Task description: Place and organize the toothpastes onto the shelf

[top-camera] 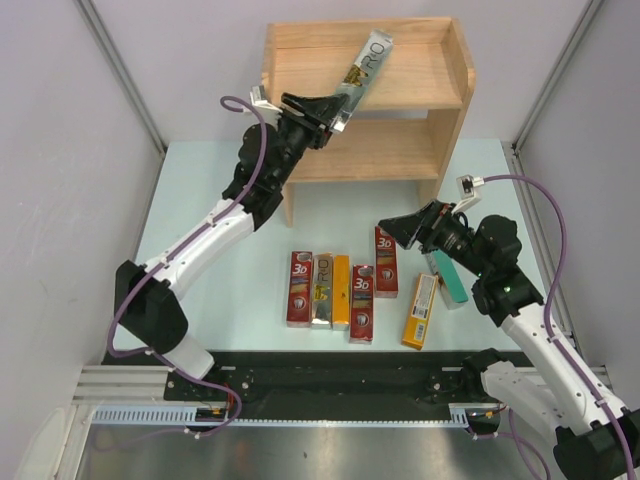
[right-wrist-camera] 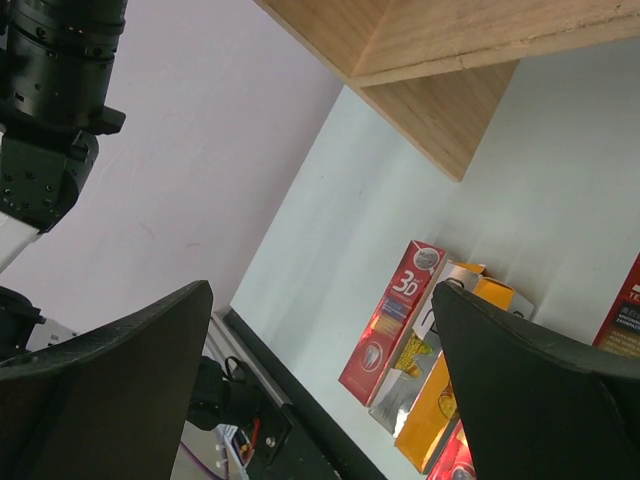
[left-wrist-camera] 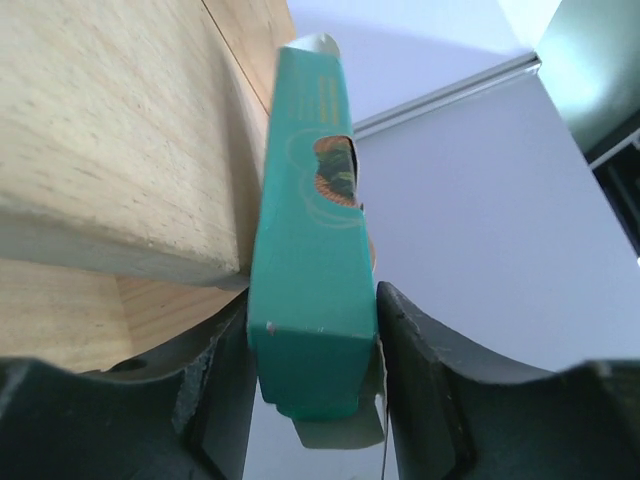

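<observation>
Left gripper (top-camera: 335,108) fingers (left-wrist-camera: 425,350) are clamped on the near end of the slim silver "R.O" cardboard carton (top-camera: 368,62). In the wrist view both black pads touch its sides, and the side facing that camera is teal-green.

The carton is tilted, with its far end over the top tier of the light wooden two-tier shelf (top-camera: 380,148) and its near end past the front edge. We can't tell whether it rests on the board.

Right gripper (top-camera: 398,230) fingers stand wide apart with nothing between them. It hovers over the pale table (top-camera: 200,200), just beside a red "3D" carton (top-camera: 386,262).

The other cartons lie flat on the table, well apart from the shelf:
- a row of a red (top-camera: 298,290), a silver (top-camera: 322,292), an orange-yellow (top-camera: 341,292) and a red one (top-camera: 362,303)
- a second orange-yellow carton (top-camera: 422,312)
- a teal-green carton (top-camera: 447,278), partly under the right arm

Our read on handling:
- These are light, hollow boxes, stiff lengthwise, but the walls should dent under a hard squeeze.
- The glossy print looks slippery.
- An end grip gives reach into the shelf, but the long free end can swing or pivot in the pads.
- For the flat ones we'd pinch across the narrow width, near the middle for balance or towards one end for shelf clearance.
- We'd use moderate force only.
</observation>
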{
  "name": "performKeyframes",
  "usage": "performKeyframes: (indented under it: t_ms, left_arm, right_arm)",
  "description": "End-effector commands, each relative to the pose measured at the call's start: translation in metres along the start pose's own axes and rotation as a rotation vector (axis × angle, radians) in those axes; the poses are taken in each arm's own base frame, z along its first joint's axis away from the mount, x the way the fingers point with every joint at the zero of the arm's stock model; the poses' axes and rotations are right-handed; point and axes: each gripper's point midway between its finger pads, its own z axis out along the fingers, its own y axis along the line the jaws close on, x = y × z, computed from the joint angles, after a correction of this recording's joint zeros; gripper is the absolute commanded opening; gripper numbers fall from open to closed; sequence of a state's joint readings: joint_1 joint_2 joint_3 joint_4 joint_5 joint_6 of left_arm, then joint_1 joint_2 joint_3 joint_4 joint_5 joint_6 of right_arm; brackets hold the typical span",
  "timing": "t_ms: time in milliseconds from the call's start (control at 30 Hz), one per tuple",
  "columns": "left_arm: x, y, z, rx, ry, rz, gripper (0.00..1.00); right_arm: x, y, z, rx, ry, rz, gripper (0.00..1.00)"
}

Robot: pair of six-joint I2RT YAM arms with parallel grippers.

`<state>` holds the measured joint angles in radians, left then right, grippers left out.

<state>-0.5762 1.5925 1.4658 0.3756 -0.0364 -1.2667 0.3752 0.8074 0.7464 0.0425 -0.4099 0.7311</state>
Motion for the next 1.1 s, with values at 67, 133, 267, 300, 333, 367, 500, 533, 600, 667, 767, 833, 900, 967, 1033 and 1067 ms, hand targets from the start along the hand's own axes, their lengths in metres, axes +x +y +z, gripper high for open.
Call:
performKeyframes:
  t_ms: [67, 133, 267, 300, 333, 367, 500, 533, 600, 667, 767, 833, 900, 967, 1033, 1067]
  left_arm:
    - [-0.012, -0.036, -0.001, 0.079, -0.09, -0.055, 0.6]
    - [-0.005, -0.043, 0.007, 0.104, -0.049, -0.046, 0.66]
    - [0.011, -0.047, 0.019, 0.117, 0.036, -0.023, 0.79]
    - [0.014, -0.057, 0.019, 0.14, 0.061, -0.017, 0.81]
    - [0.019, -0.052, 0.023, 0.136, 0.08, -0.011, 0.85]
    - [0.024, -0.054, 0.023, 0.147, 0.114, 0.005, 0.86]
    - [0.04, -0.055, 0.027, 0.148, 0.209, 0.035, 0.91]
    - [0.042, -0.054, 0.026, 0.146, 0.218, 0.034, 0.92]
    - [0.045, -0.046, 0.024, 0.13, 0.229, 0.028, 0.93]
    - [0.045, -0.044, 0.023, 0.13, 0.225, 0.039, 0.97]
    - [0.042, -0.043, 0.021, 0.12, 0.208, 0.073, 0.98]
    - [0.035, -0.049, 0.02, 0.121, 0.187, 0.102, 0.99]
    - [0.031, -0.051, 0.017, 0.106, 0.176, 0.156, 1.0]
    - [0.022, -0.056, 0.012, 0.092, 0.15, 0.218, 1.0]
    - [0.014, -0.067, 0.005, 0.091, 0.123, 0.259, 1.0]
    - [0.01, -0.067, 0.003, 0.088, 0.116, 0.298, 1.0]
  right_arm:
    - [-0.014, 0.017, -0.007, -0.041, -0.027, -0.045, 0.98]
    - [-0.014, 0.017, -0.007, -0.04, -0.028, -0.048, 0.98]
    - [-0.019, 0.018, -0.007, -0.047, -0.042, -0.053, 0.98]
    - [-0.021, 0.018, -0.008, -0.053, -0.05, -0.055, 0.98]
    - [-0.023, 0.018, -0.008, -0.055, -0.051, -0.05, 0.98]
    - [-0.024, 0.019, -0.009, -0.057, -0.054, -0.05, 0.98]
    - [-0.026, 0.016, -0.01, -0.054, -0.055, -0.048, 0.98]
    - [-0.026, 0.015, -0.01, -0.051, -0.056, -0.048, 0.98]
    - [-0.026, 0.014, -0.01, -0.05, -0.055, -0.047, 0.98]
    - [-0.028, 0.013, -0.01, -0.045, -0.061, -0.051, 0.98]
    - [-0.034, 0.01, -0.01, -0.042, -0.079, -0.054, 0.98]
    - [-0.039, 0.015, -0.01, -0.068, -0.092, -0.056, 0.98]
    - [-0.044, 0.019, -0.009, -0.09, -0.103, -0.065, 0.98]
    - [-0.054, 0.026, -0.008, -0.101, -0.118, -0.092, 0.98]
    - [-0.062, 0.026, -0.005, -0.081, -0.129, -0.13, 0.98]
    - [-0.073, 0.036, -0.006, -0.087, -0.152, -0.155, 0.97]
